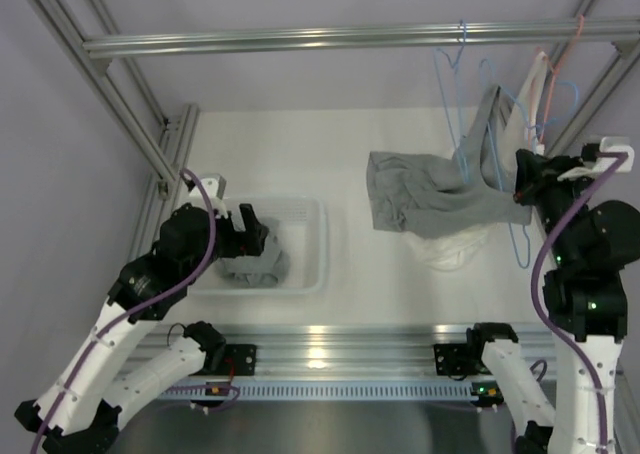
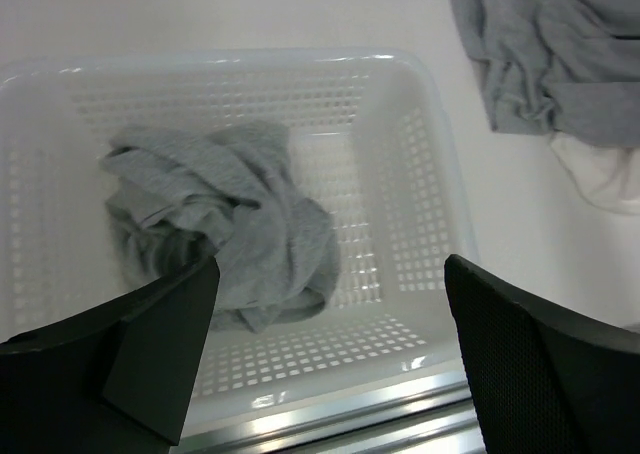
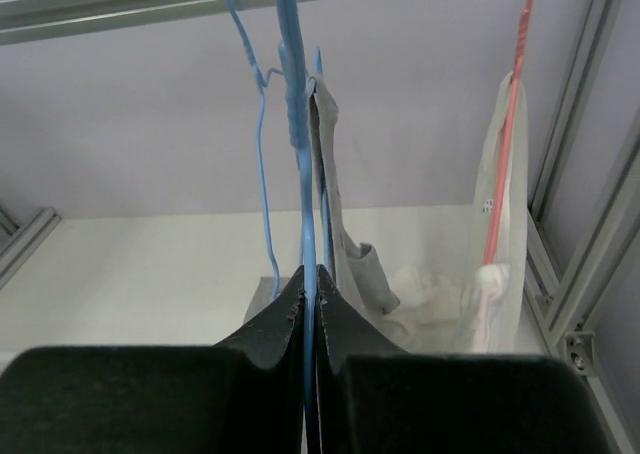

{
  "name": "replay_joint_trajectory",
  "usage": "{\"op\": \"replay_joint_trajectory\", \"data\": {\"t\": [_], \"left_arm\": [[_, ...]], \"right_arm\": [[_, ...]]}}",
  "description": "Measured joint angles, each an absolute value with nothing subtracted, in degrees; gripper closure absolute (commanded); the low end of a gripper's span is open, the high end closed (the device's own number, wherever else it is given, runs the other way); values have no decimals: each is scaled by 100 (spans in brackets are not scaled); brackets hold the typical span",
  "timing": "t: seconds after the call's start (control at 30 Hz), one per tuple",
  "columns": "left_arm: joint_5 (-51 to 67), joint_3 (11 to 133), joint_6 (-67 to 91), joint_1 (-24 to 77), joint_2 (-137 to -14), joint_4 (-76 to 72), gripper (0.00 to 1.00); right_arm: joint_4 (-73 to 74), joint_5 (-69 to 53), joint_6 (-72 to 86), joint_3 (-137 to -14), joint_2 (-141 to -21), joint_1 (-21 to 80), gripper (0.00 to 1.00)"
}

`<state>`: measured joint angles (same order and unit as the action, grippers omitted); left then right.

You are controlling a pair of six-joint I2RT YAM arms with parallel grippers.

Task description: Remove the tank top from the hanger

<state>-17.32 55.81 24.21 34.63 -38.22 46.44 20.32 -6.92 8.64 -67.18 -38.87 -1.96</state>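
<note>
Grey tank top (image 1: 440, 202) right of centre: body slumped on table (image 1: 300, 154), 1 strap (image 3: 335, 164) hooked on blue hanger (image 3: 296, 104).
Right gripper (image 3: 311, 274): fingers pressed together, pinching hanger wire below strap.
Left gripper (image 2: 330, 304): fingers spread wide, nothing held, over white basket (image 2: 430, 84) with another grey garment (image 2: 240, 214) inside.
Step, my read: free strap. Hold hanger steady, bring left arm across, grab fabric near strap, slide off along hanger arm. Straight-down pull risks snag.

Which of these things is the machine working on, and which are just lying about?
Job: grey tank top; blue hanger carrying it.
Lying about: white basket with crumpled grey garment; white top on red hanger; loose white cloth; spare blue hanger.
</note>
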Motion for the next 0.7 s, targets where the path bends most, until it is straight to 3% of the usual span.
{"op": "replay_joint_trajectory", "data": {"t": [0.37,0.57,0.7], "left_arm": [[2375,7568,2685,3756,-5787,2786,1],[2993,9194,2460,4829,-6849,2200,1],[2875,10066,2104,5638,-7529,1822,1]], "right_arm": [[4132,-1205,851,-7867,-2530,-202,100],[4805,-2086,854,-9474,-2749,-130,100],[4805,-2897,1037,-9841,-2783,-113,100]]}}
